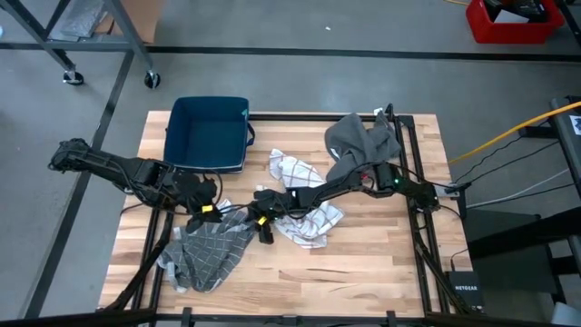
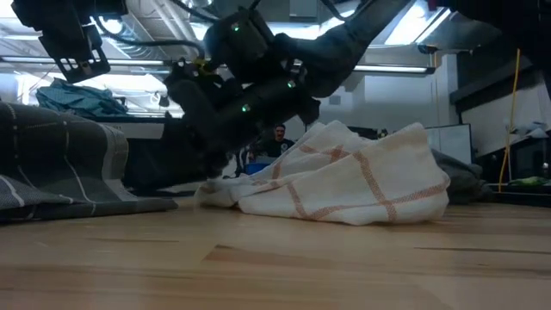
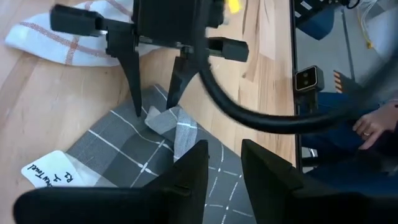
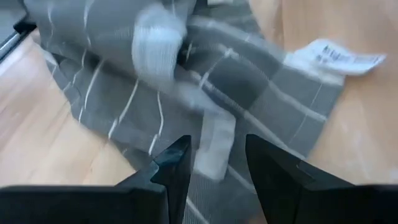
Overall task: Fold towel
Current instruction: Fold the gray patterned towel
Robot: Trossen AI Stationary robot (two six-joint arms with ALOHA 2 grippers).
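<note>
Because both grippers crowd the same corner of the grey towel (image 1: 207, 252), the likeliest trouble is a collision or a tug-of-war — each pulling the cloth its own way and bunching it instead of laying it flat. The towel lies crumpled near the table's (image 1: 363, 272) front-left corner. The right gripper (image 3: 154, 106) hangs just above a turned-up fold with its jaws parted and holding nothing; the left gripper (image 3: 222, 163) is close beside it, jaws also parted and empty. A shallow pinch could catch only the loose fold and slip. The white towel (image 1: 304, 218) at mid-table touches the right arm and could be dragged along. The blue bin (image 1: 209, 133) at the back-left edge looks empty — another grey cloth (image 1: 361, 141) lies heaped at the back-right.
</note>
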